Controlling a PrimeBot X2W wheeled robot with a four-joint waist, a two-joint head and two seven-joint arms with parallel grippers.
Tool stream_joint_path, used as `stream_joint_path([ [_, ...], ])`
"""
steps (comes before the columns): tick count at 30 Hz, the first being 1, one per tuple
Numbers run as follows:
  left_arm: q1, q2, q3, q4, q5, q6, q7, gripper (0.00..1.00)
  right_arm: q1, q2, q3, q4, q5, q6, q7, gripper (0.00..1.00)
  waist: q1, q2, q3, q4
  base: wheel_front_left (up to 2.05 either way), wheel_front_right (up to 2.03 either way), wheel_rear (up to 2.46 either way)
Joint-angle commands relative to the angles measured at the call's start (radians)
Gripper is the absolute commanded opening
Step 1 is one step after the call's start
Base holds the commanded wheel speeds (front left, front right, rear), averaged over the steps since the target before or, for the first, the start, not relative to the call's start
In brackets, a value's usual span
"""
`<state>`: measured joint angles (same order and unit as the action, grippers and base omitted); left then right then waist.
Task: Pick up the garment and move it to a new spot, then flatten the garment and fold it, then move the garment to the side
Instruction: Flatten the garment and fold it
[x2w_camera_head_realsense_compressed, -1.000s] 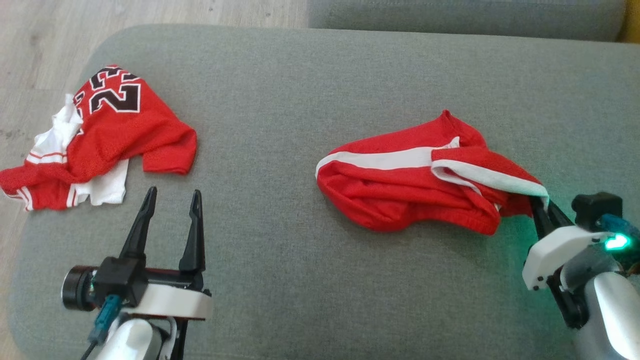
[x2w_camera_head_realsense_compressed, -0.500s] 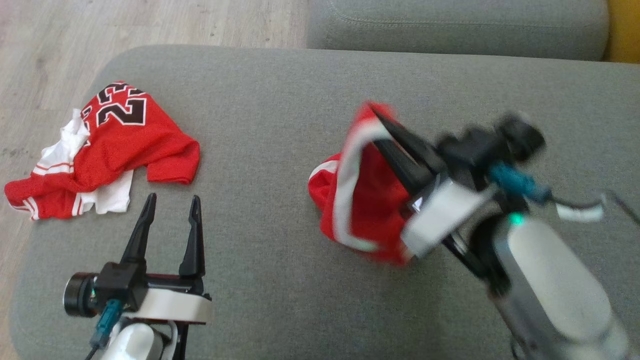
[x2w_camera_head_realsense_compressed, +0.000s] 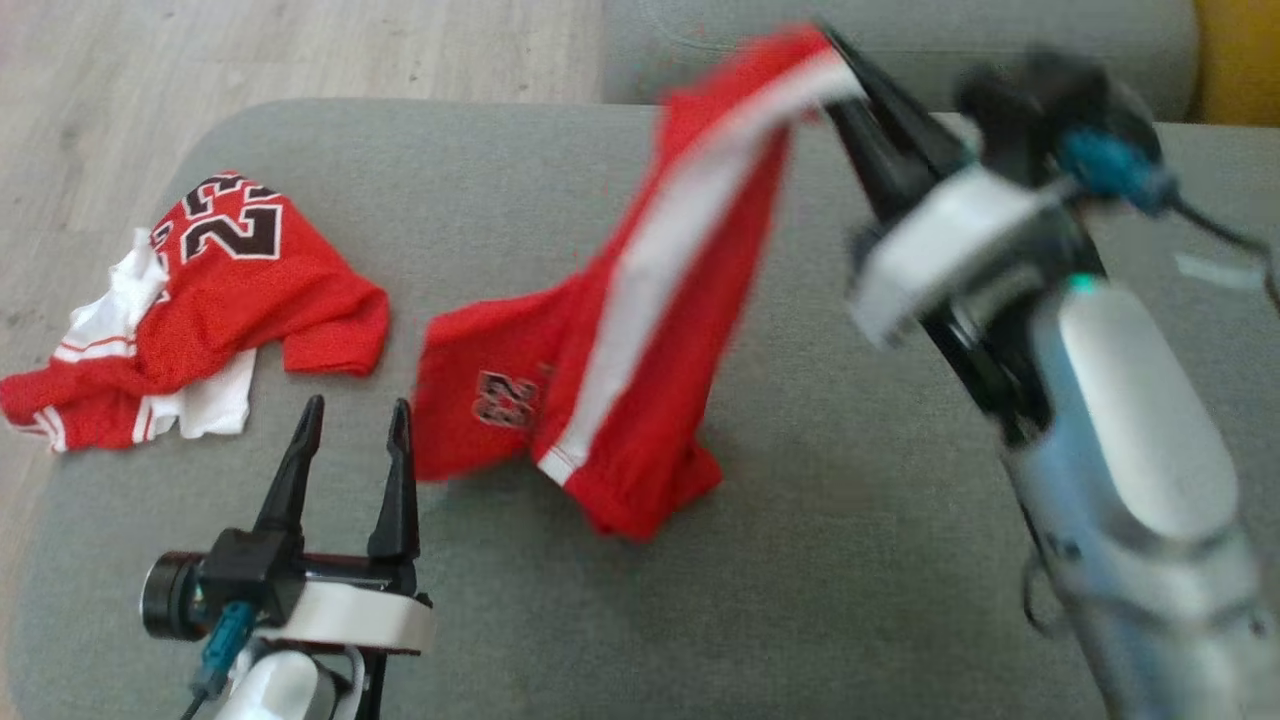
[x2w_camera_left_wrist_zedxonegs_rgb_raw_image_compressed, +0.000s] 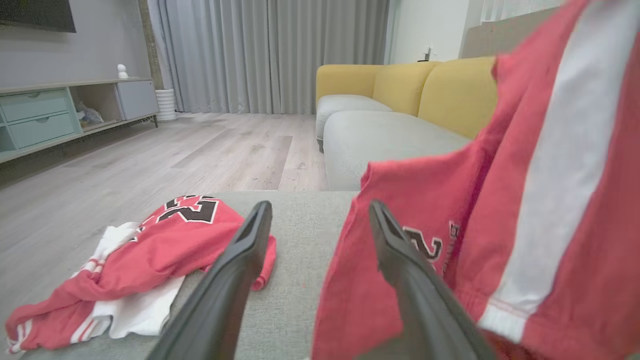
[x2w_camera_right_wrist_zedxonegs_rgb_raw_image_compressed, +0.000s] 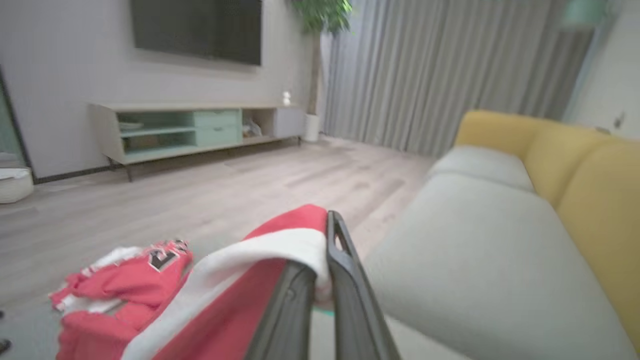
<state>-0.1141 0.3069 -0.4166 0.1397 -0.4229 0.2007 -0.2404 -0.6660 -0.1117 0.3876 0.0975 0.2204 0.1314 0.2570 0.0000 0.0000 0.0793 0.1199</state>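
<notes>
The right end effector (x2w_camera_head_realsense_compressed: 838, 70) is clamped shut on the white-trimmed edge of the red shorts (x2w_camera_head_realsense_compressed: 600, 400), which hang from it above the grey cushion (x2w_camera_head_realsense_compressed: 850, 560). The left end effector (x2w_camera_head_realsense_compressed: 355, 415) stands wide open and empty, just beside the dangling cloth. The pinch looks thin, so a fast swing could slip the hem free, or the trailing end could snag those open fingers or land on the jersey (x2w_camera_head_realsense_compressed: 250, 280).

The red shorts (x2w_camera_head_realsense_compressed: 650, 400), hanging from the right claw (x2w_camera_head_realsense_compressed: 838, 48), drape across the middle of the grey cushion (x2w_camera_head_realsense_compressed: 860, 600), just beside the left claw (x2w_camera_head_realsense_compressed: 356, 404) and barring its right. A crumpled jersey (x2w_camera_head_realsense_compressed: 220, 290) lies to its front-left. Between them, bare cushion runs straight ahead; more lies under the right arm (x2w_camera_head_realsense_compressed: 1130, 470).
</notes>
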Motion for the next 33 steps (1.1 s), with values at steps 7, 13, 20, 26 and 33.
stream_joint_path([
  [7,-0.039,0.009,0.023,-0.017,-0.003,-0.012,-0.012,1.0,0.356,-0.035,-0.302,0.04,-0.053,-0.001,0.063,0.0,0.0,0.0,0.025,-0.05,0.0,0.0,0.0],
  [13,-0.056,0.002,0.013,-0.004,0.0,-0.013,-0.012,1.0,0.591,0.023,-0.515,-0.037,-0.068,-0.001,0.132,0.0,0.0,0.0,0.043,-0.087,0.0,0.0,0.0],
  [20,-0.06,-0.005,0.008,0.009,0.0,-0.013,-0.015,1.0,0.624,0.053,-0.539,-0.059,-0.064,-0.001,0.1,1.0,0.0,0.0,0.037,-0.096,0.0,0.0,0.0],
  [26,-0.051,-0.002,0.02,0.004,0.011,0.012,-0.017,1.0,0.655,0.042,-0.505,-0.098,-0.07,-0.001,-0.043,1.0,0.0,0.0,0.022,-0.088,0.0,0.0,0.0],
  [33,-0.02,0.014,0.055,-0.001,0.023,0.037,-0.02,1.0,0.688,-0.002,-0.423,-0.201,-0.09,-0.001,-0.237,1.0,0.0,0.0,0.013,-0.083,0.0,0.0,0.0],
])
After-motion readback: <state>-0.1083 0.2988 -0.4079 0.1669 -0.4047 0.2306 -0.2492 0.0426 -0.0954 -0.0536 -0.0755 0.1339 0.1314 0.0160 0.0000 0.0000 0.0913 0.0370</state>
